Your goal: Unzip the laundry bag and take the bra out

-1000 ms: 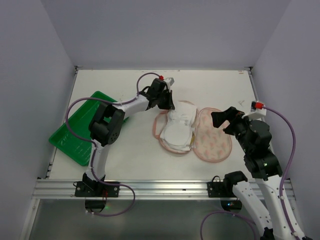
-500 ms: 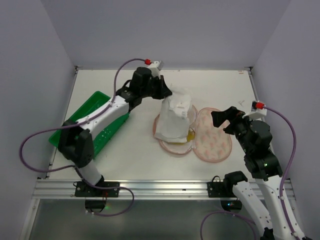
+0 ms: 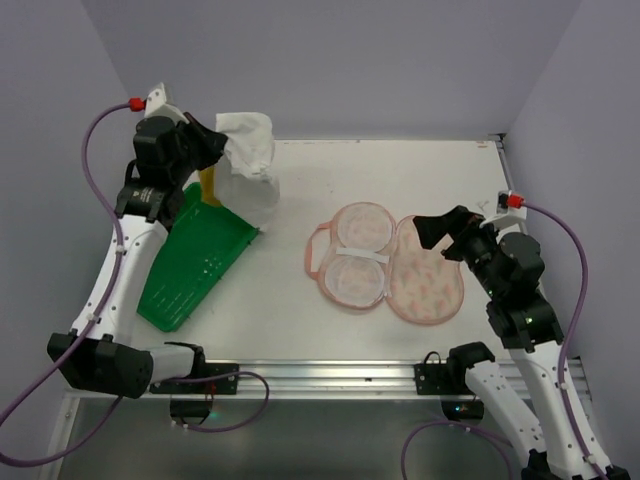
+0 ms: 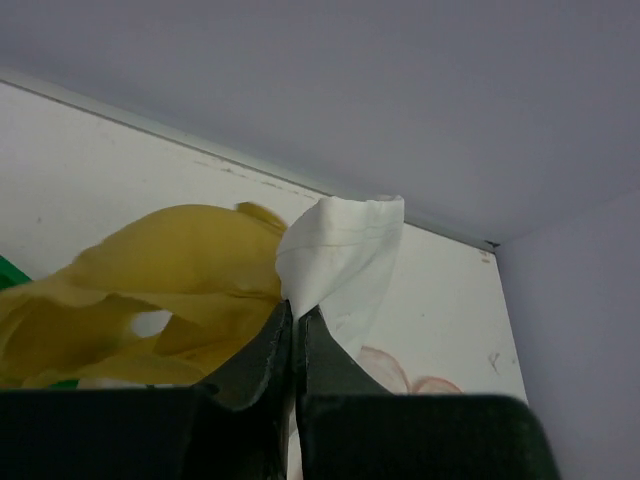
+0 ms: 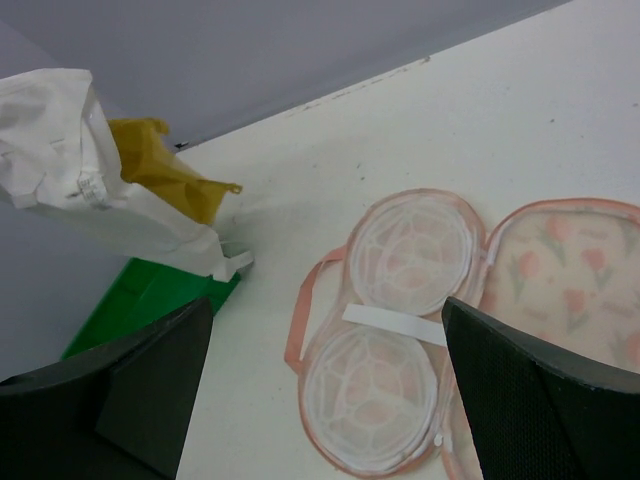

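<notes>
the left gripper (image 3: pixel 212 143) is up high at the far left corner, above the table (image 3: pixel 420 170), with its fingers (image 4: pixel 262 350) pressed tight together on a fold of white fabric. that fabric belongs to the bra (image 3: pixel 248 170), which hangs from the pinch in a loose bunch. most of what faces out is white, with mustard-yellow showing along the left side and spilling out behind the fingers in the wrist view. the bra dangles over the far end of the green tray (image 3: pixel 190 270). whether its lowest edge touches the tray, i cannot tell.

the bag (image 3: pixel 356 255) lies in the middle of the table, unzipped and spread flat like an open book. its left half shows two round white mesh cups with a white band across between them. its right half shows pale peach lining with pink flowers. pink edging runs around both halves, and the pink loop sticks out on the left side. nothing yellow shows inside it, and it is well apart from the bra.

the right gripper (image 3: pixel 435 232) hovers over the far end of the bag's right half, fingers spread wide, with nothing between them.
</notes>
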Controlling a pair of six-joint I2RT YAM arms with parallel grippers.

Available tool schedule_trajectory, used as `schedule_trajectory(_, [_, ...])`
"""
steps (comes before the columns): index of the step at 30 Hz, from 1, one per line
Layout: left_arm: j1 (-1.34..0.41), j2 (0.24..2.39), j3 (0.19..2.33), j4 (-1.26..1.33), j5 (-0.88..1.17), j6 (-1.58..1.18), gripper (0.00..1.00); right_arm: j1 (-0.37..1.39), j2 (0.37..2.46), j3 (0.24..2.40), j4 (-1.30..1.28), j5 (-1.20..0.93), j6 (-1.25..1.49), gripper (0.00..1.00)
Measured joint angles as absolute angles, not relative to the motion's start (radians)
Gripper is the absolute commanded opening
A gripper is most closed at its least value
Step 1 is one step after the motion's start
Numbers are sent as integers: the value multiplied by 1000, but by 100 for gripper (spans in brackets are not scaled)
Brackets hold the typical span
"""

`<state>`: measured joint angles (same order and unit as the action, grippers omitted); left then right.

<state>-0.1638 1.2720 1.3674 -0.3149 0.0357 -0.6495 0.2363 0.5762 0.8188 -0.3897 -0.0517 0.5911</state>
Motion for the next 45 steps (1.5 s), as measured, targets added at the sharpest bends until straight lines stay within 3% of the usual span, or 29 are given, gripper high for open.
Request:
schedule_trajectory(9, [-133, 1280, 1481, -343, 184, -712, 0, 236, 591, 818, -353, -99, 595, 99])
schedule_trajectory(20, [-541, 1442, 1526, -325, 390, -769, 0, 236, 536, 818, -354, -57, 596, 99])
schedule_trajectory(29, [-585, 1449, 1409, -73, 526, -876, 0, 236, 450, 819, -389, 64, 599, 99])
schedule_trajectory(36, [-584, 1773, 1295, 112, 588, -932, 1, 236, 459, 817, -418, 96, 603, 99])
schedule_trajectory(38, [-582, 1874, 1297, 107, 580, -921, 7, 236, 462, 808, -420, 96, 606, 99])
schedule_trajectory(41, [-574, 1983, 1324, 83, 563, -888, 32, 236, 470, 790, -428, 95, 610, 99])
schedule_trajectory(42, [-569, 2007, 1340, 71, 558, -878, 46, 236, 472, 785, -431, 95, 610, 99])
schedule_trajectory(44, [-556, 2035, 1370, 60, 546, -859, 63, 236, 478, 778, -441, 95, 609, 99])
schedule_trajectory(45, [-547, 2038, 1377, 58, 542, -850, 79, 236, 480, 778, -444, 94, 609, 99])
